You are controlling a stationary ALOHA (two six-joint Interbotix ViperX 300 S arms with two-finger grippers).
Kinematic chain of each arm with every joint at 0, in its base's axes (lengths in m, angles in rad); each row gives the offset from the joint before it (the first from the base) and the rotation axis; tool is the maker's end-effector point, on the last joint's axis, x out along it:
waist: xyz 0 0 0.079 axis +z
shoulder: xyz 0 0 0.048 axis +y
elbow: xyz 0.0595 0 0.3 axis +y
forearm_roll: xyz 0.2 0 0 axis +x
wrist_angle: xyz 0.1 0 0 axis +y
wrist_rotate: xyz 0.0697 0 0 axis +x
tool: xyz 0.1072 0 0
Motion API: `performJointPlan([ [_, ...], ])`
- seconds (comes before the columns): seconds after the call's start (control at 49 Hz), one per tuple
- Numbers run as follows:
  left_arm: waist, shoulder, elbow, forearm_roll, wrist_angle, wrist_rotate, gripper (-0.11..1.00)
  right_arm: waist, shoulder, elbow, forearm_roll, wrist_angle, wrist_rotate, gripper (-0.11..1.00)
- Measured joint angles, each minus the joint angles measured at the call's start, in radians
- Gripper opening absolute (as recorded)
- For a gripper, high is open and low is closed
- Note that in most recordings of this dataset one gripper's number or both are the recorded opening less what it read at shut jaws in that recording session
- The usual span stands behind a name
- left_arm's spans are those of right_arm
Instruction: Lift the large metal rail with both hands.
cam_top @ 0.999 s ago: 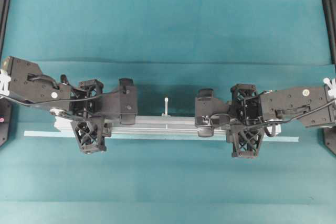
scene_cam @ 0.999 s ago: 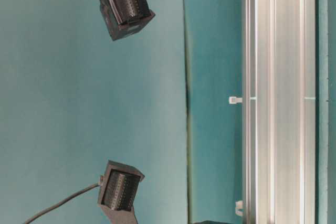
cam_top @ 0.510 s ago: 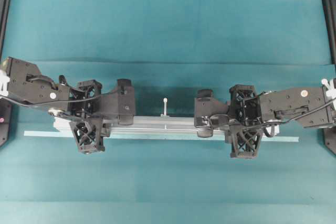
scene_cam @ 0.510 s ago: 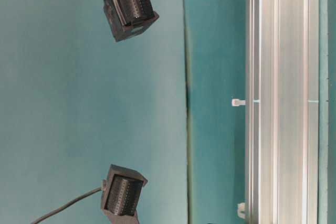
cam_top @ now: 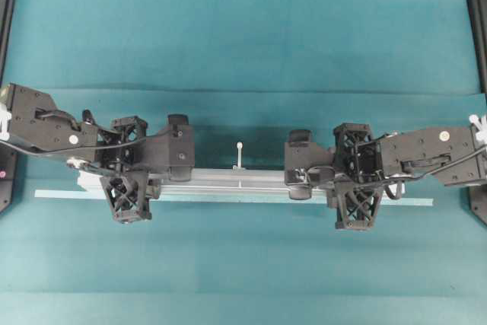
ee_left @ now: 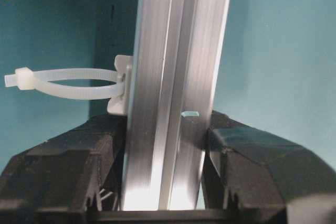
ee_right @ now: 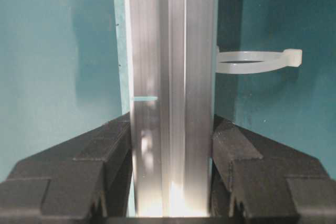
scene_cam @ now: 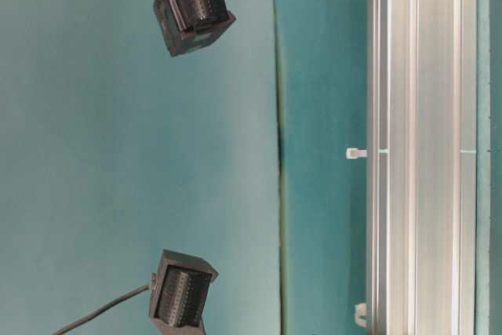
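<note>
Running crosswise between both claws, the rail (cam_top: pixel 236 180) is clamped near one end by the left claw (ee_left: pixel 167 145) and near the other by the right claw (ee_right: pixel 170 140), so neither arm is nearer. Pads touching the rail's sides are shown only in wrist views; the pale strip (cam_top: pixel 403 202) beneath appears overhead.

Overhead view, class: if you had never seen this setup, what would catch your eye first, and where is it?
A long silver grooved metal rail lies across the middle of the teal table. Two black lattice-fingered grippers clamp it, the left gripper near its left end and the right gripper near its right. A small white cable-tie peg stands at the rail's centre.
</note>
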Motion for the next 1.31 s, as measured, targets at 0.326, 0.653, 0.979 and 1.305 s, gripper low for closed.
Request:
performJointPlan([
  [0.326,0.0,0.0,0.003,0.0,-0.005,0.0,0.36,-0.005,-0.006,0.014,0.0,-0.021,0.0,0.38],
  [0.653,0.0,-0.002,0.006,0.0,-0.006,-0.011,0.47,-0.006,-0.006,0.017,0.0,-0.021,-0.002,0.39],
  [0.979,0.006,0.002,0.015,-0.003,-0.023,-0.054,0.97,-0.017,-0.002,0.031,-0.002,-0.021,-0.008,0.97],
  [1.305,0.002,0.002,0.017,-0.003,-0.031,-0.037,0.97,-0.015,-0.005,0.031,-0.002,-0.023,-0.009,0.97],
])
